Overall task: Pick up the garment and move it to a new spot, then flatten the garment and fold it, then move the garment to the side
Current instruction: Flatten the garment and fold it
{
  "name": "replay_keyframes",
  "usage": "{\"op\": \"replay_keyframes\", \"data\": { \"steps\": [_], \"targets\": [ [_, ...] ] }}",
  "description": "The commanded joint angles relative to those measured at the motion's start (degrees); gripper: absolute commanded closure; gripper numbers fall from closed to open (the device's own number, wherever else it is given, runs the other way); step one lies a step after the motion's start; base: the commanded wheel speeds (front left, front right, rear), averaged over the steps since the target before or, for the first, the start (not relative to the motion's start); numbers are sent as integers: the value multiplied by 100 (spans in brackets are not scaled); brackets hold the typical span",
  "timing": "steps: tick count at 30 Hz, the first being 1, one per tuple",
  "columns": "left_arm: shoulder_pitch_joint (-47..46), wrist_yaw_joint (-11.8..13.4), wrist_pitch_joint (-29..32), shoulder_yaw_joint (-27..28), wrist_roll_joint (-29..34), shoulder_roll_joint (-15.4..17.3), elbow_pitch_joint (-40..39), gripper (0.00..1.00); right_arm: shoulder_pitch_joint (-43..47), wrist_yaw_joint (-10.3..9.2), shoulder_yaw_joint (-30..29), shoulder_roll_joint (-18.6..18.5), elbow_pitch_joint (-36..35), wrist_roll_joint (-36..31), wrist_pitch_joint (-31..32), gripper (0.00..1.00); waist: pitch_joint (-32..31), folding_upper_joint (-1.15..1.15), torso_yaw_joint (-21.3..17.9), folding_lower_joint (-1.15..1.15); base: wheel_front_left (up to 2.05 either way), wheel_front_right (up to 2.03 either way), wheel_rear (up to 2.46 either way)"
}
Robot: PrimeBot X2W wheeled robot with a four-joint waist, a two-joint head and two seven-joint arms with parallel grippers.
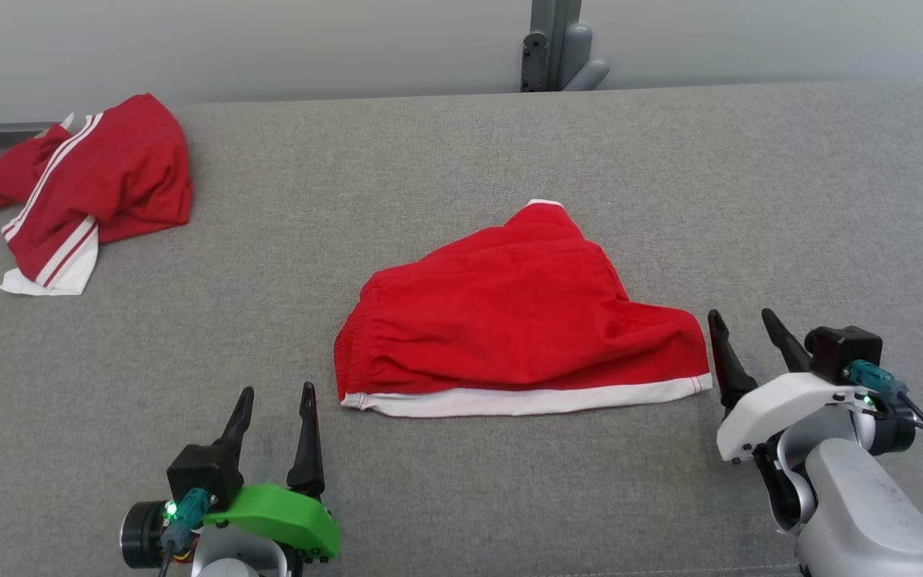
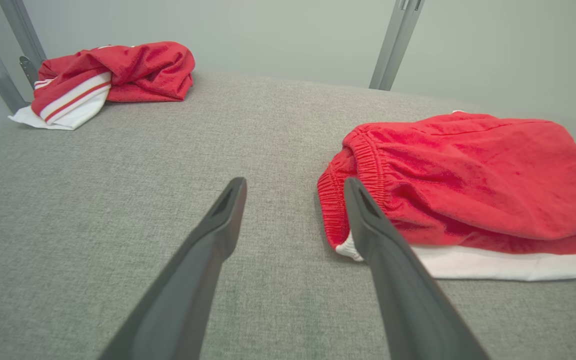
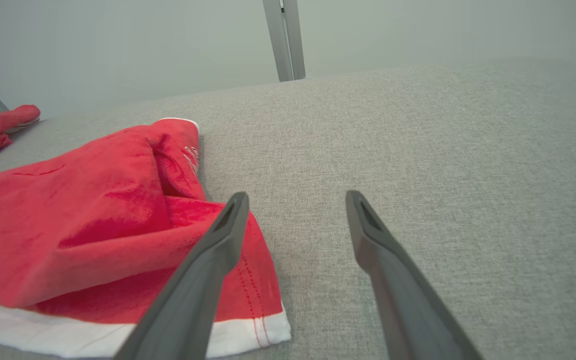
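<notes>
The garment [image 1: 517, 320], red shorts with a white hem, lies folded over in the middle of the grey table [image 1: 461, 160], waistband to the left. It also shows in the left wrist view [image 2: 468, 185] and the right wrist view [image 3: 83, 230]. My left gripper [image 1: 275, 397] stands open near the front edge, just left of the waistband corner, holding nothing [image 2: 295, 187]. Just off the hem's right corner, my right gripper [image 1: 744, 322] is open and empty [image 3: 295, 200].
A second red garment with white stripes [image 1: 85, 188] lies crumpled at the table's far left corner [image 2: 108, 80]. A grey metal post [image 1: 554, 44] rises behind the far edge. Bare grey cloth stretches to the right of the shorts.
</notes>
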Motion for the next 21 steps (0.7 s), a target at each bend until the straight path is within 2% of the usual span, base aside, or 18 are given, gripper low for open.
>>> {"op": "replay_keyframes", "data": {
  "steps": [1,9,16,21],
  "targets": [
    [3,-11,-23,9,13,6,-23,0,107,-4,-35,-25,-57,-67,-19,0,-8,56,-32,0,0,0,0],
    [152,24,-21,126,109,6,-368,0,773,-4,-582,172,-1517,-725,-23,0,-79,56,-203,0,0,0,0],
    [353,57,-20,302,160,7,-640,0,1330,-4,-619,412,-2734,-1156,-24,0,-284,56,-278,0,0,0,0],
    [603,46,-20,429,179,7,-823,0,1779,-4,-602,493,-3243,-1304,-24,0,-441,56,-247,0,0,0,0]
  ]
}}
